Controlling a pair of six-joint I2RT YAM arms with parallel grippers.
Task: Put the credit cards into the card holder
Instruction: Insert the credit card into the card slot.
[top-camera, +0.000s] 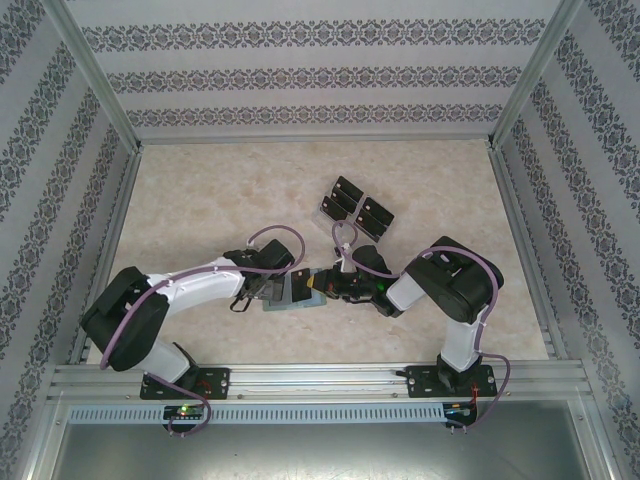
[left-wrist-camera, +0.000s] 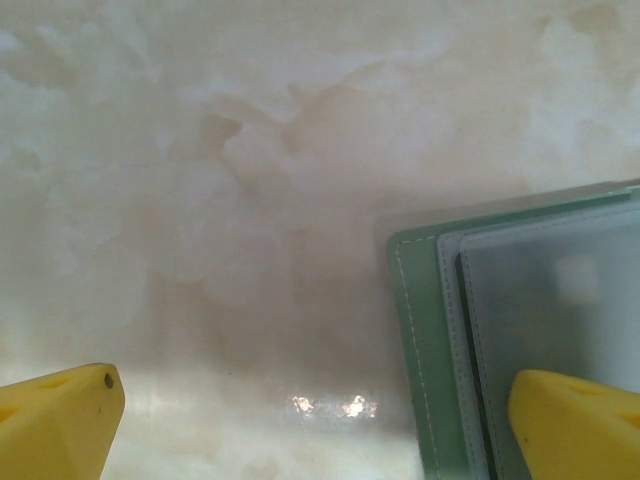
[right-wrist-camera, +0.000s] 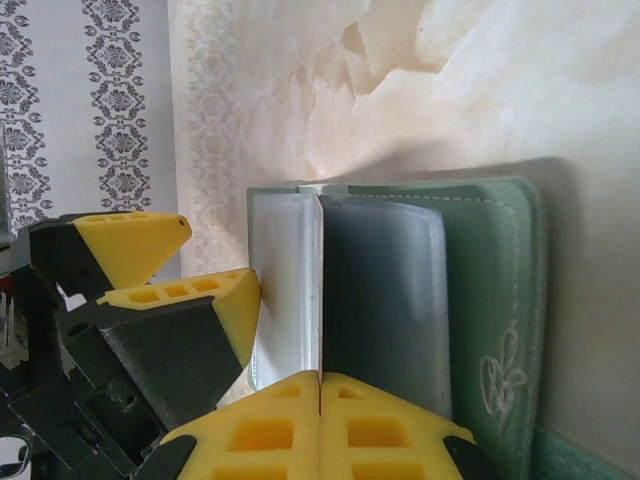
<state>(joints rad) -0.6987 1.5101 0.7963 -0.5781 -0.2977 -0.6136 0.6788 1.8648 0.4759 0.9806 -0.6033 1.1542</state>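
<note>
An open green wallet (left-wrist-camera: 425, 330) lies at lower right on a pale marbled table (left-wrist-camera: 250, 150). Two yellow fingertips (left-wrist-camera: 55, 420) sit wide apart in the bottom corners.

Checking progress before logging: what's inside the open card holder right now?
Inside the card holder are frosted plastic sleeves; the right gripper pinches a black credit card at the holder. One sleeve looks dark, but the frosting hides whether a card sits in it.

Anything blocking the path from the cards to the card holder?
No object lies on the table between the credit cards and the card holder. Both end effectors crowd the holder: the right end effector pinches a black credit card, the left end effector straddles its edge. The left one holds no card.
</note>
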